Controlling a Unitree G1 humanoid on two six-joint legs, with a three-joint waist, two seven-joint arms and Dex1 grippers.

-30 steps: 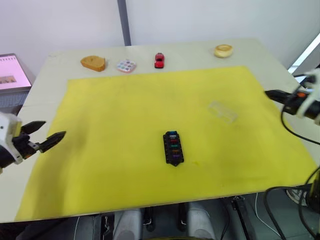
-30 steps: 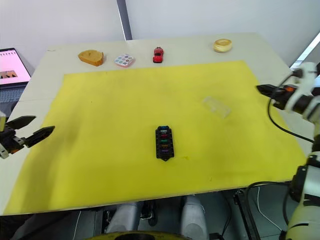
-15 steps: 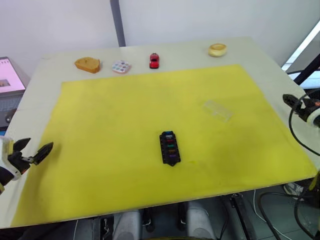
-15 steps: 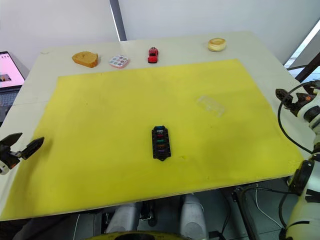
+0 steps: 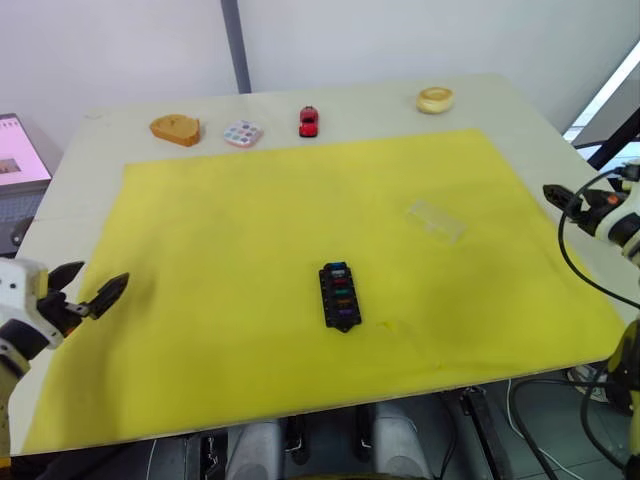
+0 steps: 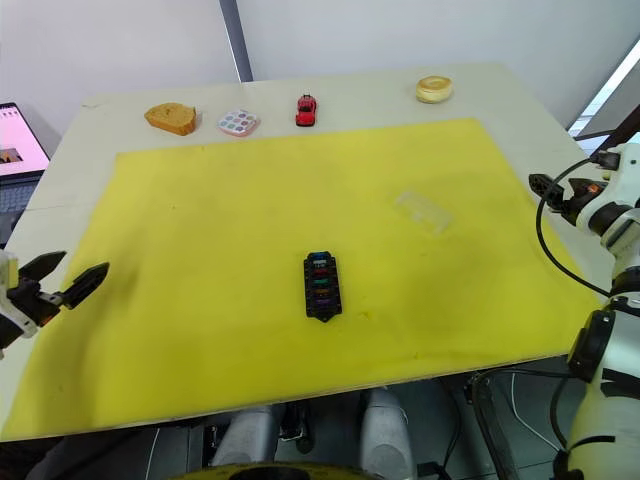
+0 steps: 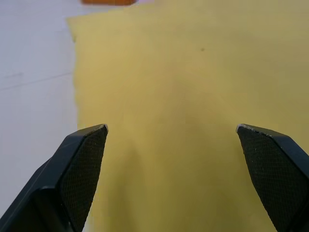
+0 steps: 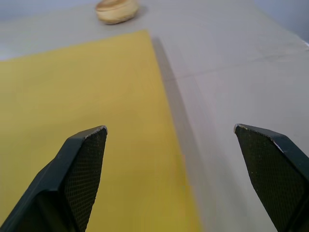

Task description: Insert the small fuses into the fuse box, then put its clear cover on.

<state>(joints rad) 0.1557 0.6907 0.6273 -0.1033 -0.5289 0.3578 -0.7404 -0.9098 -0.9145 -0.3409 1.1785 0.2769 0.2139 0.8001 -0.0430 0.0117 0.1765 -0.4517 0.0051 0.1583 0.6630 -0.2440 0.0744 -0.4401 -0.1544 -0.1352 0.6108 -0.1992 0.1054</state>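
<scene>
A: Left eye view: what is the left gripper [image 5: 92,288] doing?

B: It hangs over the left edge of the yellow mat [image 5: 250,230], fingers spread wide, nothing between them. The left wrist view shows the same: two black pads [image 7: 82,169] far apart, bare mat between.

A: And the right gripper [image 6: 541,184]?

B: Off the mat's right edge, above the table [image 6: 540,120]. In the right wrist view its fingers [image 8: 82,174] stand wide apart and empty, the mat's edge running between them, a tan round thing [image 8: 116,10] far ahead.

A: The fuse box [image 5: 339,296]?

B: Mid-mat, well apart from both grippers, to the right of the left one. Coloured fuses [image 5: 342,284] sit in its slots.

A: The cover [image 5: 436,218]?

B: Lying flat on the mat, not on the box, between the box and the right gripper, nearer the right one.

A: Anything else?

B: Far along the back of the table: a red toy car [image 5: 308,121], a dotted tray [image 5: 244,133], a brown slice of bread.
</scene>
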